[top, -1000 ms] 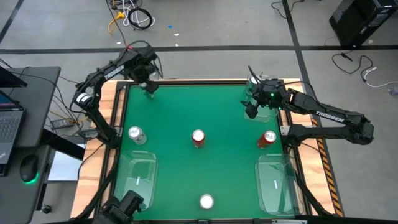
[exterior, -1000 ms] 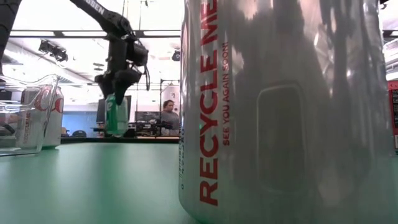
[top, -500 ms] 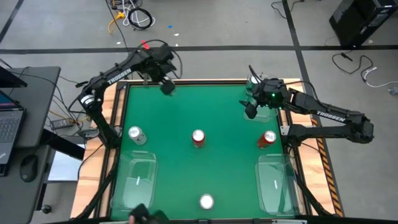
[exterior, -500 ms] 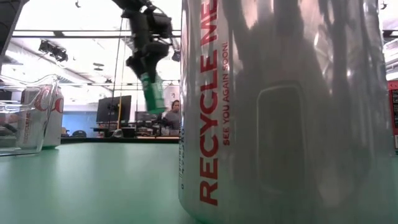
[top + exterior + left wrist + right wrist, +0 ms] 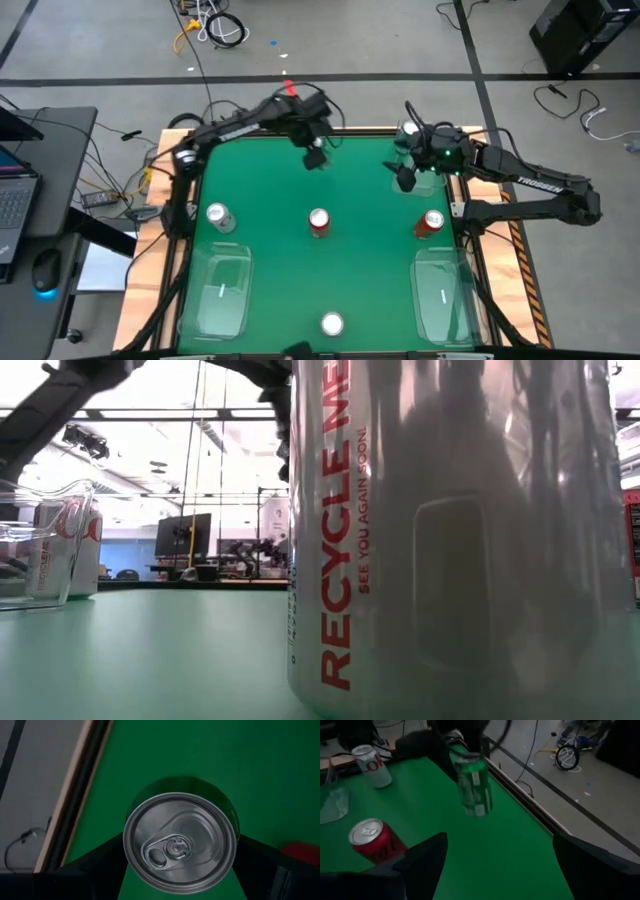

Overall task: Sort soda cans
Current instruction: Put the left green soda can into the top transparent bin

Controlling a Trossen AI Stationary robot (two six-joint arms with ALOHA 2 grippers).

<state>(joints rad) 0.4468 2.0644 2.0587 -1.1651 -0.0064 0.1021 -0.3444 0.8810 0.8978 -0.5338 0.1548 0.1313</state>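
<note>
Your left gripper (image 5: 314, 155) has a green can (image 5: 181, 842) clamped between its fingers and is holding it up off the mat, around 12 o'clock on the table in the high view, a bit inside the far edge. In the left wrist view you're looking straight down on its silver lid, with the dark fingers (image 5: 95, 861) pressing in on both sides. From the right wrist camera you can see the same can hanging in the air, slightly tilted, above the green mat (image 5: 270, 200).

The rest of the cans: a red can (image 5: 319, 222) sits dead centre. Another red one (image 5: 431, 222) is out at 3 o'clock, just beyond the right tray (image 5: 443, 296). A silver can (image 5: 219, 216) stands at 9 o'clock, just beyond the left tray (image 5: 218, 290). One more silver one (image 5: 331, 324) is at 6 o'clock, right by the near edge, and it fills most of the low view with its "RECYCLE ME" print.

Your right gripper (image 5: 405, 176) is at about 2 o'clock near the far right corner, fingers spread apart with nothing between them. There's something green and silver right beside it, but I can't tell what it is.
</note>
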